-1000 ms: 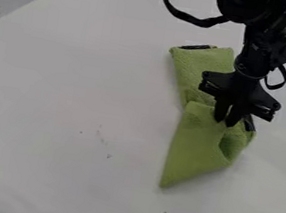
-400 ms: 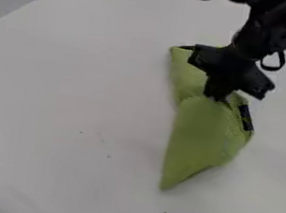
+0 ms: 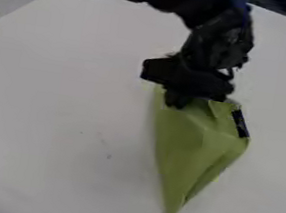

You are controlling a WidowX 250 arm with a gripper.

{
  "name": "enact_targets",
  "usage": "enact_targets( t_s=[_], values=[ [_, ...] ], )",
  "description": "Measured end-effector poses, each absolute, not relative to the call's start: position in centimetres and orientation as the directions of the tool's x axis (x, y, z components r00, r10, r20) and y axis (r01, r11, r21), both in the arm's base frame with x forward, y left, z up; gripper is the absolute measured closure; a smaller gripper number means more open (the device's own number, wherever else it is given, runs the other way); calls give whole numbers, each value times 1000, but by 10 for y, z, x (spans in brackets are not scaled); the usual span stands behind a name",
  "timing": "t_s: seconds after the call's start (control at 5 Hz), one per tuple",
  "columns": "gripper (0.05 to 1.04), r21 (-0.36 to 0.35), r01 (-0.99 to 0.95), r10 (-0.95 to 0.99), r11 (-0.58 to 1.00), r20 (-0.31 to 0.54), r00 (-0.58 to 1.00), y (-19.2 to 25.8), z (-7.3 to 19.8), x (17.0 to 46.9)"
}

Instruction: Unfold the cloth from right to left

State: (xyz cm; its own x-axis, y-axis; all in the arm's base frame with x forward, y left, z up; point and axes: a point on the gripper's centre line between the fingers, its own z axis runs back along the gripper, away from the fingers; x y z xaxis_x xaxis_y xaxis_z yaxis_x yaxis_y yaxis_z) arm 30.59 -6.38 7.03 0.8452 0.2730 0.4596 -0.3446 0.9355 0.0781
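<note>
1. Looks like your claw (image 3: 177, 101) is pinched closed on the green cloth's (image 3: 191, 141) upper edge; the rest trails below and right of it on the counter (image 3: 56, 116).
2. You're maybe halfway, imo: fold's gripped, cloth's narrow and creased.
3. Left to do: bring that flap left, lay it flat, let go.

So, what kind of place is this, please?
Probably a robotics lab or a test space: a black robot arm reaches over a plain white table, with its gripper at a green cloth.

the claw (image 3: 177, 102) points down, pinched closed.
</note>
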Motion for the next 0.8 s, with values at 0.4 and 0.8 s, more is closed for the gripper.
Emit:
enact_targets(
  t_s=[0.4,0.8],
  values=[
    [1031,-119,-476,467,871,496,732,-39,28,286],
    [1016,-93,-518,490,850,498,715,-30,14,274]
  ],
)
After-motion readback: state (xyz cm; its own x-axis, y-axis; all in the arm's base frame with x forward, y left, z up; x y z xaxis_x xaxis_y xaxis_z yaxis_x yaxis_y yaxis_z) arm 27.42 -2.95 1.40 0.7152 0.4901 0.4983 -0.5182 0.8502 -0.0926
